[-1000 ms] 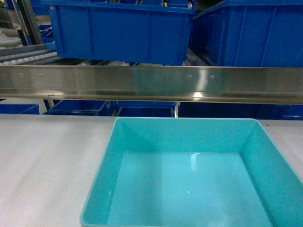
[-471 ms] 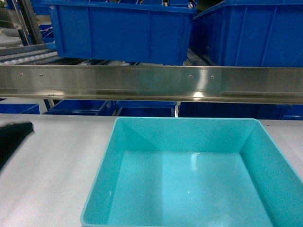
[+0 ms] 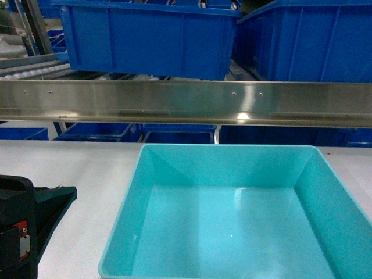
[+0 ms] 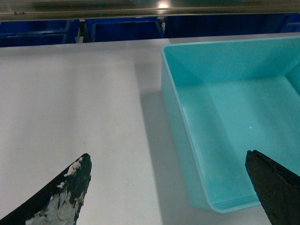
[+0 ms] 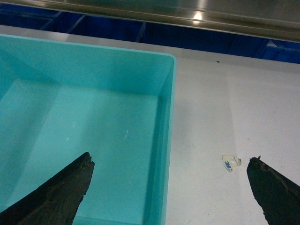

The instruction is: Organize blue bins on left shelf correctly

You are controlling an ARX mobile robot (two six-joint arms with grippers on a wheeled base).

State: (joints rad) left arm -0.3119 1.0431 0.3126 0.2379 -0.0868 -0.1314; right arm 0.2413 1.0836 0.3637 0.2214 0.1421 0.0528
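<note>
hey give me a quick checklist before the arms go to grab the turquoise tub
1. Turquoise tub empty: ok.
2. Left gripper open, fingers straddling the tub's left wall: ok.
3. Right gripper open, straddling the right wall: ok.
4. Either gripper touching the tub: cannot tell.
5. Table free of clutter: not ok, small sticker scrap right of the tub.
6. Free slot on the steel shelf: cannot tell.

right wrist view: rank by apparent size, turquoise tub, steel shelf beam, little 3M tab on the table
1. turquoise tub, fills most of the left half, cropped by the frame.
2. steel shelf beam, a thin strip along the top, also cropped.
3. 3M tab, tiny, on the white table.
</note>
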